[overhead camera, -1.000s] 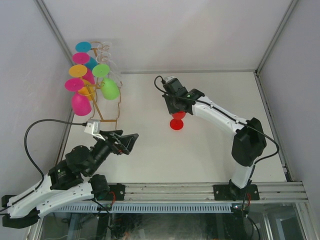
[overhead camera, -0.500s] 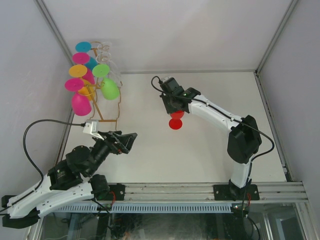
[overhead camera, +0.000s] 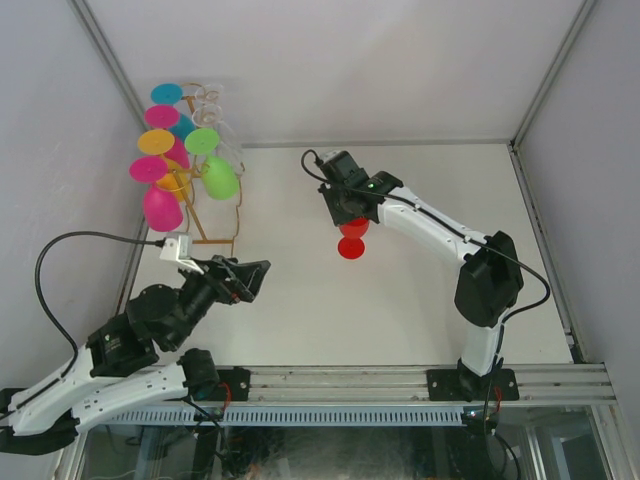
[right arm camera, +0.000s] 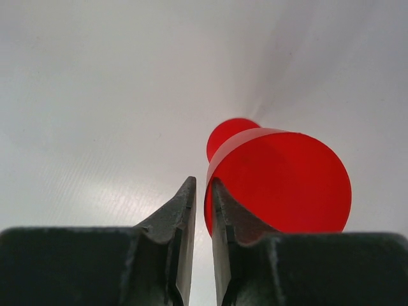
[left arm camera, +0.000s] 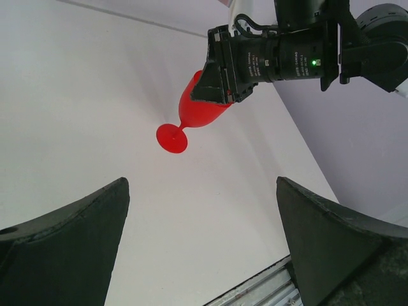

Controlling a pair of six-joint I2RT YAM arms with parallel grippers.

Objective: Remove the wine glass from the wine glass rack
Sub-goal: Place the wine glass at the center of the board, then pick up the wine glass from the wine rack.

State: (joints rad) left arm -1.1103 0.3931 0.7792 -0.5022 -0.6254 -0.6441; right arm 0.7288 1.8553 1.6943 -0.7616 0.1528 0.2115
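Right gripper [overhead camera: 351,222] has nudged up-left in the top view since a second ago, and the left arm has swung a bit left. The red glass [overhead camera: 352,246] is in the same spot, centre frame over the table [overhead camera: 400,300], well apart from the rack [overhead camera: 218,240] in the upper left. The rack carries the other coloured glasses [overhead camera: 162,208]. In the right wrist view the jaws are narrow, just a thin slit, with the glass rim right at the slit. Can't tell if they're clamping it. In the left wrist view the glass is in the upper middle, foot toward the lower left, bowl end at the right gripper. Left gripper [left arm camera: 201,182] is wide and holds nothing, sitting in the lower left of the top view.
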